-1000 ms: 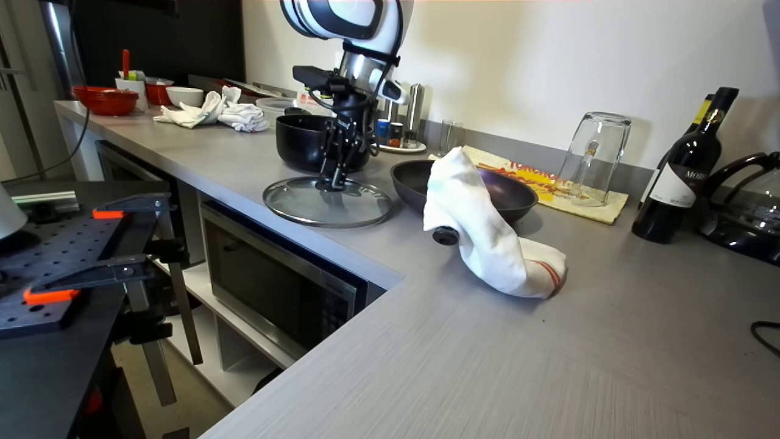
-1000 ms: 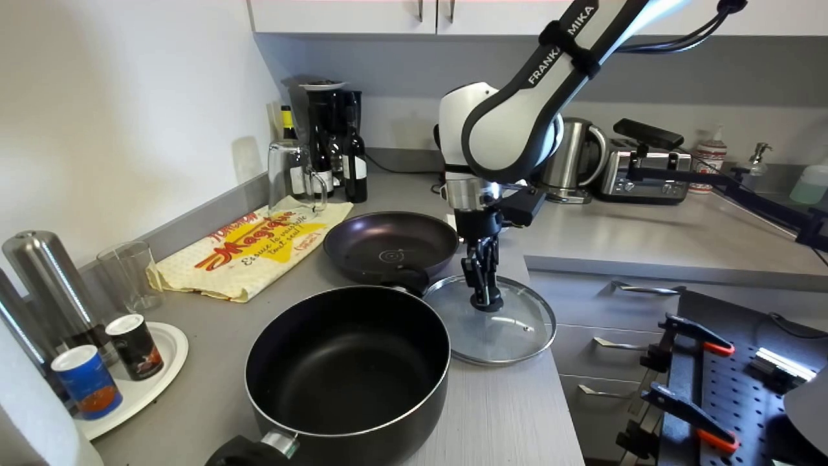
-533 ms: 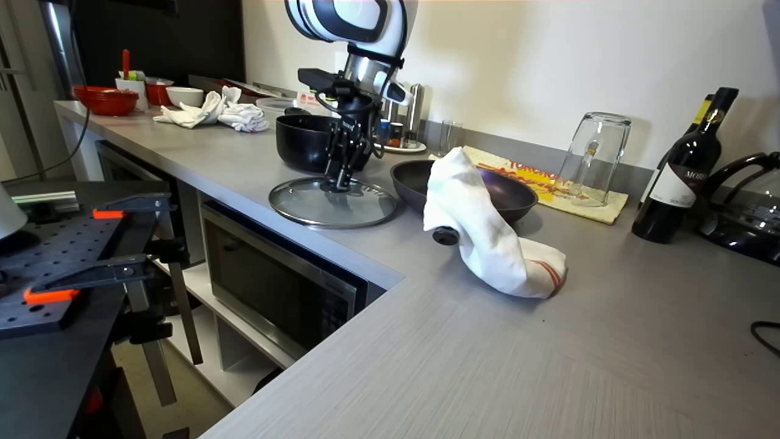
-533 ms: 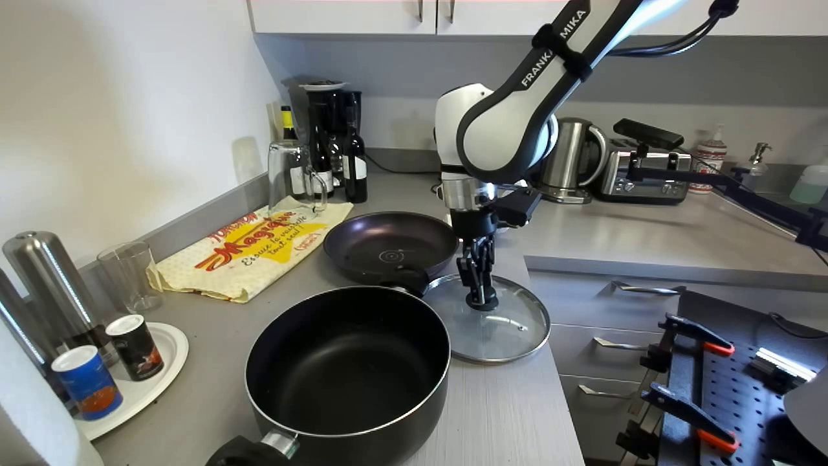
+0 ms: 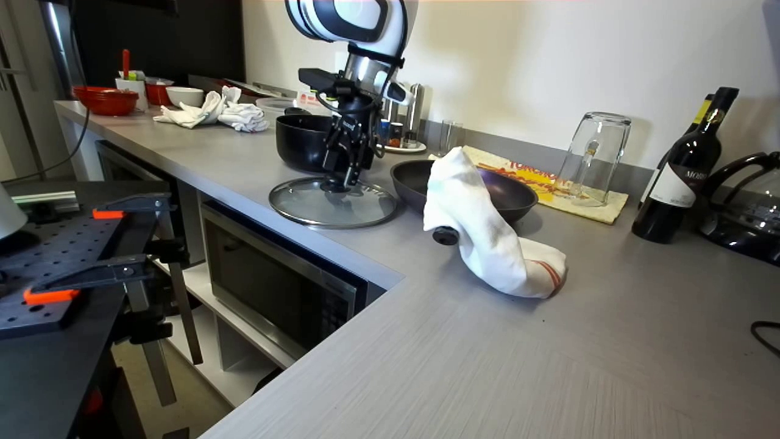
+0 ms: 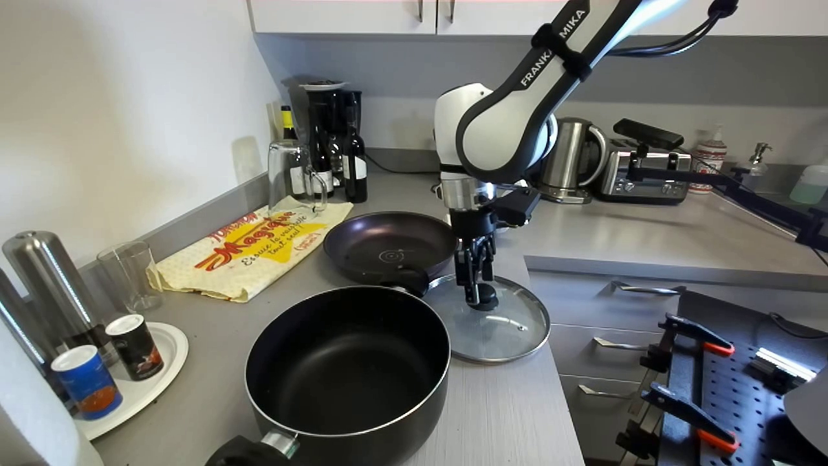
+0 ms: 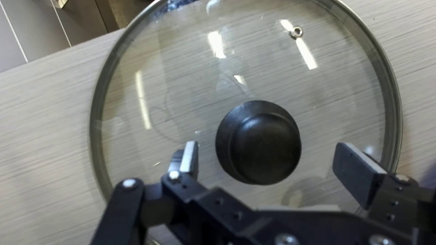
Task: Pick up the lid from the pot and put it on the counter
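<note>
The see-through lid [image 7: 190, 88] with its darker rim lies flat on the grey counter [image 6: 504, 401]. Its black knob [image 7: 264, 146] points up between the spread fingers of my gripper [image 7: 267, 154], with a gap on either side. In both exterior views the gripper [image 6: 480, 288] hangs straight down, low over the middle of the lid [image 5: 304, 204]. Beside the lid stands the black pot [image 6: 349, 362], uncovered, its inside bare. Part of the lid's rim is hidden behind the pot's far handle in that exterior view.
A dark frying pan [image 6: 388, 246] sits close to the lid, its handle wrapped in a white towel [image 5: 487, 244]. The lid's rim reaches the counter's front edge. A glass mug [image 5: 594, 158], wine bottles [image 5: 685, 171] and a plate with shakers [image 6: 165, 356] stand along the wall.
The gripper and lid first shifted slightly together towards the frying pan. Since then the fingers have spread apart and let go of the knob, and the lid has stayed where it was.
</note>
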